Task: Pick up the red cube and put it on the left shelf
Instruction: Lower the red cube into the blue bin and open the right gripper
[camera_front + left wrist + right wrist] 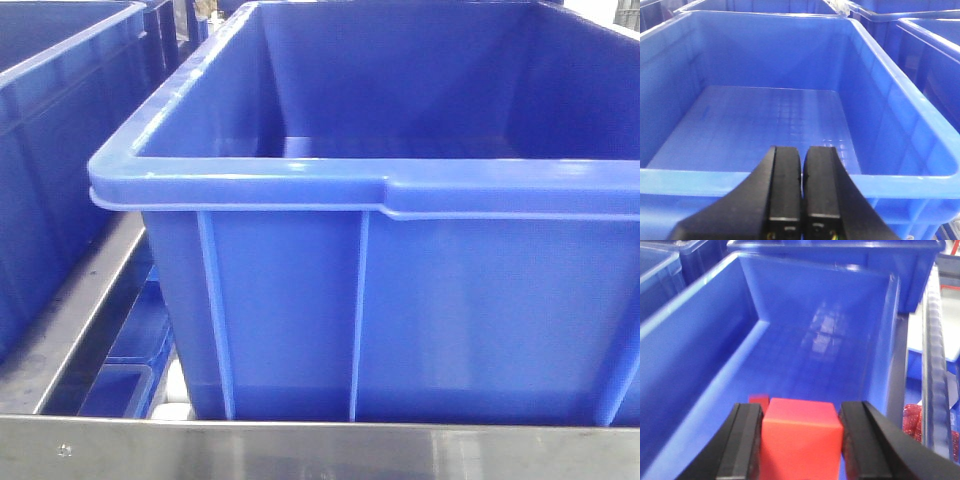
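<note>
In the right wrist view the bright red cube (800, 437) sits between the two black fingers of my right gripper (801, 410), which touch it on both sides and are shut on it. It hangs over the near end of a long blue bin (805, 340). A small darker red patch (759, 401) shows just behind the cube on the bin floor. My left gripper (803, 150) is shut and empty, above the near rim of an empty blue bin (765, 125). Neither gripper nor the cube shows in the front view.
A large blue bin (400, 290) fills the front view, standing on a metal shelf frame (300, 450), with another blue bin (50, 120) to its left. More blue bins (930, 60) flank the left wrist view. A metal rail (932, 365) and a red mesh bundle (912, 421) lie right of the long bin.
</note>
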